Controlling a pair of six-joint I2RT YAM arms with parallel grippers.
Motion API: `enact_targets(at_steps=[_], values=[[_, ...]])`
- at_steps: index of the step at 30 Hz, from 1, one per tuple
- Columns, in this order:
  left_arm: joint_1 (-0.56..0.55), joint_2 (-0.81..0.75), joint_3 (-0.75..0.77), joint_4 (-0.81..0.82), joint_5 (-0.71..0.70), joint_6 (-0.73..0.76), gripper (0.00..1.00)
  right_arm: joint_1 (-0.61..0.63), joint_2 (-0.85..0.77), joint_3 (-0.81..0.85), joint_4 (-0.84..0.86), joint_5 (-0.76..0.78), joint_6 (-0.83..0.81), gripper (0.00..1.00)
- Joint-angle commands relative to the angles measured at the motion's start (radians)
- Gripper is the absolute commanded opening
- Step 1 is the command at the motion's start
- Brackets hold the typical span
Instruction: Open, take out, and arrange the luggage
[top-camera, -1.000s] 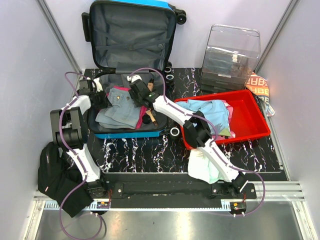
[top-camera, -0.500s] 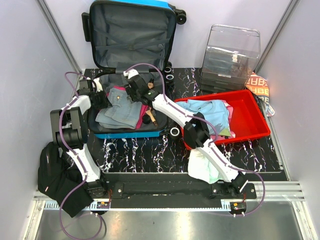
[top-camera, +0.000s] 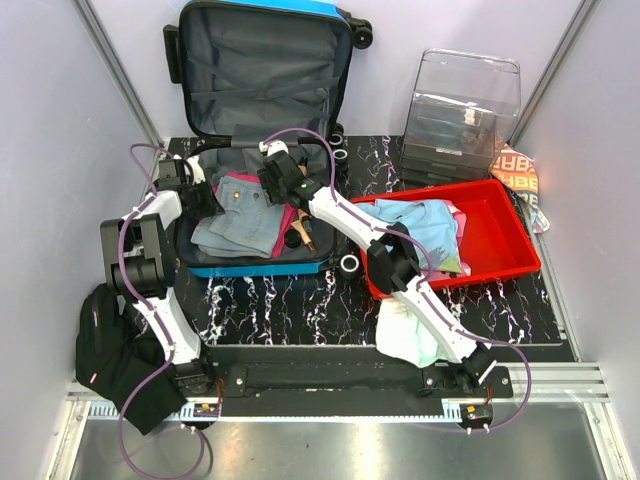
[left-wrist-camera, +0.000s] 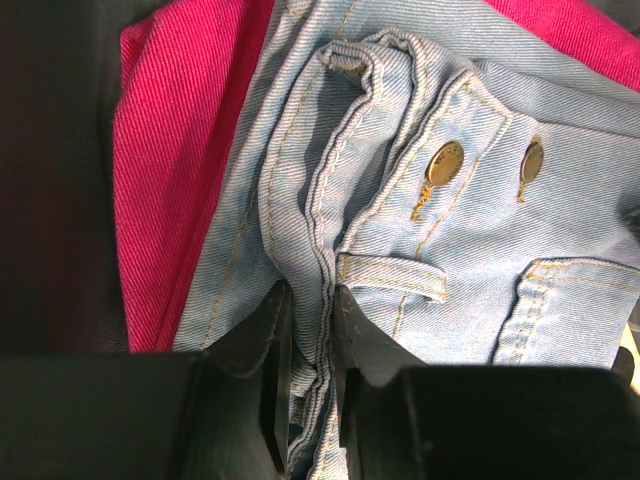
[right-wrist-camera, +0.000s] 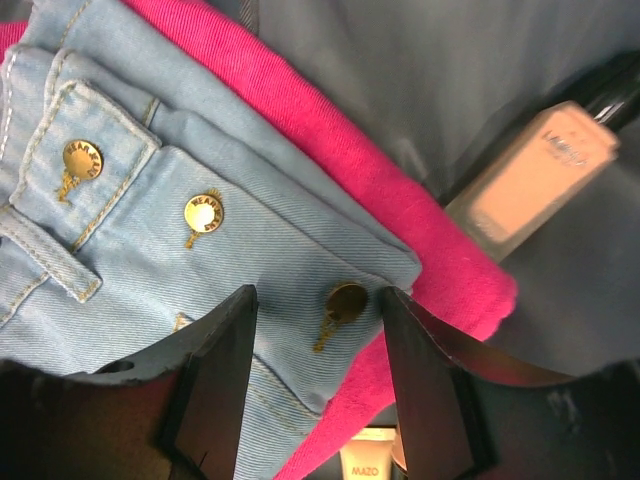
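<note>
Shifted a bit, the right tool (right-wrist-camera: 318, 300) hangs open over jeans (right-wrist-camera: 150, 250) the left tool (left-wrist-camera: 310, 300) pinches, and may grab pink cloth (right-wrist-camera: 440, 270) too.

Low between the fingers of my right end effector (right-wrist-camera: 318, 296) I read "MAZO" on the label of a small bottle (right-wrist-camera: 366, 466). The brass buttons (right-wrist-camera: 203, 212) on the jeans (right-wrist-camera: 250, 262) carry raised lettering around the rim, too small for me to make out. The tan bottle (right-wrist-camera: 528, 180) nearby has a blurred printed word. From above, a cloth (top-camera: 518, 172) by the red tray (top-camera: 500, 225) shows big orange letters, partly folded away, something like "BRB"
</note>
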Motion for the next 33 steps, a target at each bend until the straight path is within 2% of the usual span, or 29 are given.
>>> enact_targets(at_steps=[1, 4, 6, 7, 8, 10, 13, 16, 17, 19, 20, 24, 27, 33], values=[[-0.005, -0.012, 0.024, -0.011, 0.010, 0.006, 0.07, 0.000, 0.029, 0.034, -0.009, -0.090, 0.039, 0.59], [-0.003, -0.010, 0.024, -0.008, 0.013, 0.002, 0.07, 0.000, 0.057, 0.071, -0.040, -0.120, 0.040, 0.59], [-0.005, -0.010, 0.026, -0.006, 0.015, 0.000, 0.08, 0.000, 0.061, 0.074, -0.036, -0.165, 0.033, 0.54], [-0.005, -0.010, 0.026, -0.006, 0.013, 0.000, 0.07, 0.000, 0.061, 0.076, -0.034, -0.179, 0.029, 0.49], [-0.006, -0.012, 0.029, -0.007, 0.013, 0.000, 0.07, 0.000, 0.058, 0.083, -0.029, -0.191, 0.025, 0.26], [-0.005, -0.018, 0.029, -0.007, 0.012, 0.003, 0.08, 0.001, 0.044, 0.073, -0.016, -0.188, 0.010, 0.09], [-0.005, -0.025, 0.032, -0.007, 0.004, 0.009, 0.08, 0.004, 0.012, 0.054, 0.004, -0.187, -0.010, 0.00], [-0.005, -0.035, 0.038, -0.011, -0.010, 0.022, 0.15, 0.007, -0.029, 0.031, 0.013, -0.191, -0.032, 0.00], [-0.005, -0.039, 0.040, -0.012, -0.013, 0.028, 0.21, 0.006, -0.057, 0.024, 0.014, -0.190, -0.036, 0.00], [-0.005, -0.047, 0.043, -0.014, -0.030, 0.037, 0.27, 0.009, -0.089, -0.010, 0.024, -0.182, -0.044, 0.00], [-0.005, -0.059, 0.044, -0.014, -0.036, 0.051, 0.35, 0.009, -0.129, -0.025, 0.029, -0.177, -0.047, 0.00], [-0.006, -0.076, 0.061, -0.012, -0.088, 0.094, 0.48, 0.009, -0.241, -0.142, 0.095, -0.136, -0.072, 0.00], [-0.005, -0.064, 0.092, -0.035, -0.093, 0.120, 0.53, 0.007, -0.307, -0.235, 0.132, -0.122, -0.099, 0.00], [-0.028, -0.013, 0.139, -0.081, -0.103, 0.129, 0.56, 0.000, -0.351, -0.314, 0.127, -0.116, -0.138, 0.00]])
